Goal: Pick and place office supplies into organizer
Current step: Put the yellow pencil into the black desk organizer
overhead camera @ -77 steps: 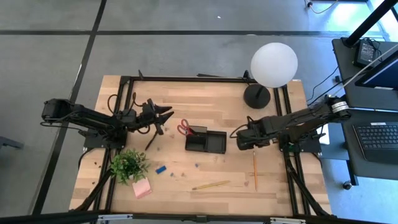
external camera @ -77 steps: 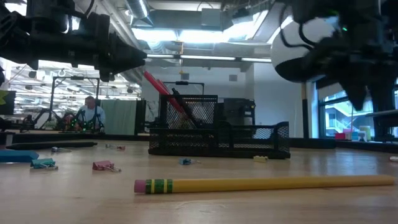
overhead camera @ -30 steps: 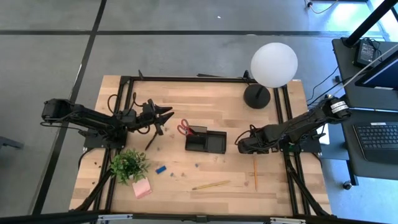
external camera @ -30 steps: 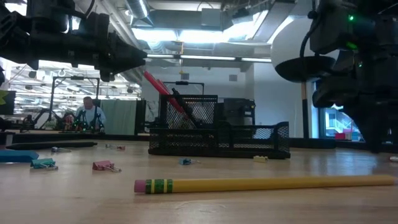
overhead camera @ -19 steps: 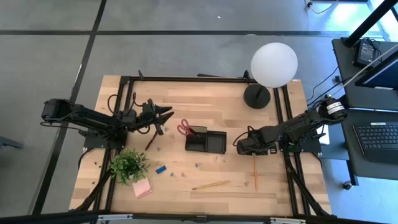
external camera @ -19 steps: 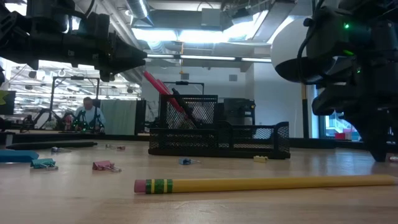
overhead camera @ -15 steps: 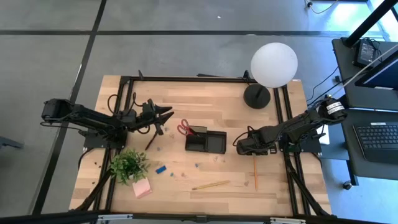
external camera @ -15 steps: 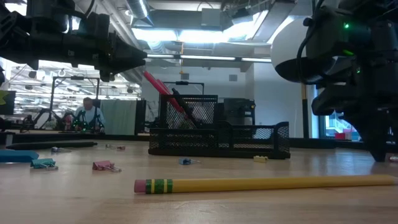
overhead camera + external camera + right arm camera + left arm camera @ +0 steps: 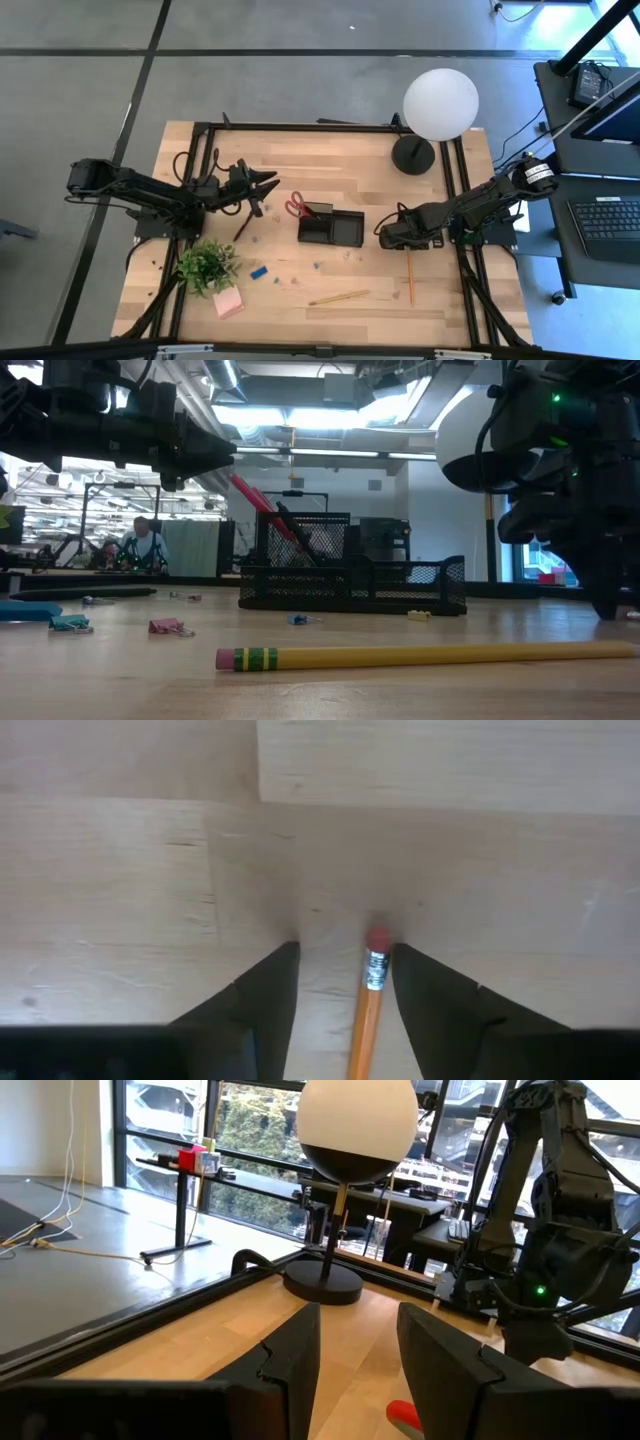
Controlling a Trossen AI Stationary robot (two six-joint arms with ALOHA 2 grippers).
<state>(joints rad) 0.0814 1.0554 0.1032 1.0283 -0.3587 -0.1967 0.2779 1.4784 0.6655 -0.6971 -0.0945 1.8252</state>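
Note:
A yellow pencil (image 9: 410, 277) lies on the table at the right, with its eraser end (image 9: 377, 941) toward the far edge. My right gripper (image 9: 345, 955) points down over that end, open, one finger on each side and the pencil nearer one of them. A second pencil (image 9: 420, 655) lies near the front edge. The black mesh organizer (image 9: 330, 226) stands mid-table, and red-handled scissors (image 9: 250, 495) stick up out of its tall compartment. My left gripper (image 9: 268, 181) hovers level and open to the left of the organizer. My right gripper comes from above, pointing down, with its fingers on either side of the pencil's eraser end (image 9: 376, 970), which lies on the table. One finger (image 9: 425, 985) stands right beside the ferrule; I cannot tell whether it touches.
A globe lamp (image 9: 440, 105) stands at the far right. A potted plant (image 9: 207, 265), a pink sticky pad (image 9: 228, 303) and a blue eraser (image 9: 259, 272) sit at the front left. Small clips (image 9: 170, 626) lie scattered in front of the organizer.
My right gripper has come down from beside the organizer toward the table, over the far end of the right-hand pencil, and in the last half second it holds still. The pencil has kept its place.

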